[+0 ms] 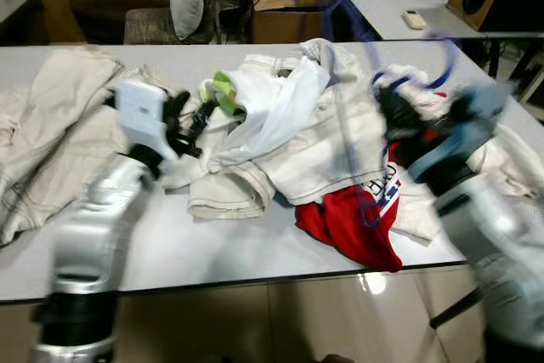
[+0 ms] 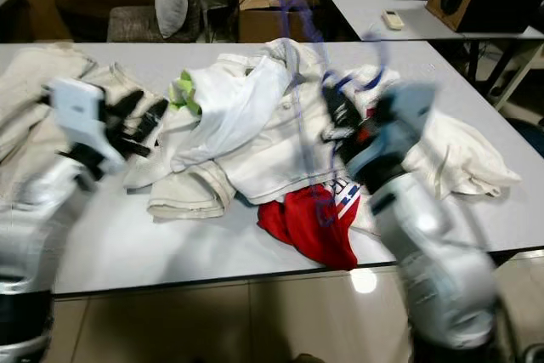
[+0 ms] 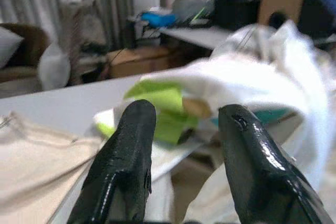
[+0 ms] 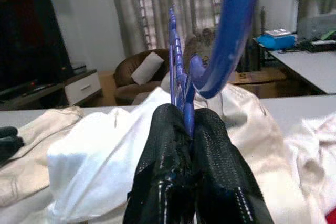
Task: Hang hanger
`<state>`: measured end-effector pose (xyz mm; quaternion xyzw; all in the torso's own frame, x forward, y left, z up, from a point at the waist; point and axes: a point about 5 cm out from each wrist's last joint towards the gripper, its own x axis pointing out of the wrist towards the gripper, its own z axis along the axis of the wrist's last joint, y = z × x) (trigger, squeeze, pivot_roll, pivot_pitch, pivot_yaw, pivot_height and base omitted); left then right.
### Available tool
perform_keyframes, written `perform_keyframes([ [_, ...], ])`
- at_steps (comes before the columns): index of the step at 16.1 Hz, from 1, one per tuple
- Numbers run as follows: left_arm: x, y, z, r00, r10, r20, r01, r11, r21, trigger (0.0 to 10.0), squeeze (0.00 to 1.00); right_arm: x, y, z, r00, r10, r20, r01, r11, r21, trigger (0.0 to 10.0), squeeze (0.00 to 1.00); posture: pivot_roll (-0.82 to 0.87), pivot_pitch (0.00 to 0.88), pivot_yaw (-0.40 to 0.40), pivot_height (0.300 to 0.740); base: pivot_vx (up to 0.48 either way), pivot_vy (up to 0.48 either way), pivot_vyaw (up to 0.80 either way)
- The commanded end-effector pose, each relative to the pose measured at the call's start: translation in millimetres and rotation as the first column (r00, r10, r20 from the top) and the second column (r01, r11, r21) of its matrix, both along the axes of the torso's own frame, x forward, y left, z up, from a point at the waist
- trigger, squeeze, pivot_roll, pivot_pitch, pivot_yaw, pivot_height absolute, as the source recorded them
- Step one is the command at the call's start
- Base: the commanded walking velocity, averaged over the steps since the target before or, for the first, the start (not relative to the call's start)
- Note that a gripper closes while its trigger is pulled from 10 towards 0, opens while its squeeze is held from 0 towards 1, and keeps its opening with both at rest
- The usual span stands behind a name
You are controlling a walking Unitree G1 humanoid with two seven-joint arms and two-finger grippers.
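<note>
A brown armchair [image 4: 137, 80] stands before curtains [image 4: 173, 3], beside a dark TV [image 4: 31, 35].

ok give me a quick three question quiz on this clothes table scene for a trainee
1. True or false: the right gripper is shut on the blue hanger.
2. Which garment lies nearest the table's front edge: A) the red garment, B) a black coat, C) a yellow towel?
3. Fill in: the left gripper's jaws are ____, pointing at a green item in the white clothing.

Key: 1 true; 2 A; 3 open
</note>
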<state>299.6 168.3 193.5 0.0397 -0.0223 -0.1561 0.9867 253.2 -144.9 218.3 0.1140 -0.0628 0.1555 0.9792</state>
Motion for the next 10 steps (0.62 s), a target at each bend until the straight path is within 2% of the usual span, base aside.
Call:
perform_keyframes([
  [1, -0.4, -2.4, -7, 1.0, 0.015, -0.014, -0.014, 0.999, 0.052, 10.0, 0.0, -2.9, -1.1, 0, 0.999, -0.04, 0.031, 0.04, 0.999, -0.005, 10.0, 0.0, -0.15, 0.0, 0.048, 0.74, 0.0, 0.0, 0.0],
  [2, -2.4, -4.0, -13, 1.0, 0.014, -0.019, -0.012, 0.995, 0.1, 10.0, 0.0, -5.5, 0.1, 0, 0.997, -0.061, 0.047, 0.062, 0.998, -0.024, 10.0, 0.0, -0.15, 0.0, 0.057, 0.74, 0.0, 0.398, 0.0],
  [5, -4.9, -3.6, -23, 0.998, 0.061, -0.031, -0.059, 0.995, 0.079, 10.0, 0.0, -9.2, 5.1, 0, 0.995, -0.067, 0.08, 0.071, 0.997, -0.044, 10.0, 0.0, -0.15, 0.0, 0.056, 0.74, 0.0, 0.458, 0.0],
  [7, -1.0, 0.0, -20, 0.995, 0.098, -0.008, -0.097, 0.992, 0.078, 10.0, 0.0, -6.2, 2.1, 3, 0.988, -0.099, 0.121, 0.107, 0.992, -0.069, 10.0, 0.0, -0.14, 0.0, 0.052, 0.74, 0.0, 0.454, 0.0],
  [10, -1.0, -0.8, -16, 0.993, 0.116, 0.008, -0.116, 0.99, 0.084, 10.0, 0.0, -4.6, -1.6, 13, 0.978, -0.106, 0.177, 0.118, 0.991, -0.059, 10.0, 0.0, -0.13, 0.0, 0.037, 0.74, 0.0, 0.437, 0.0],
])
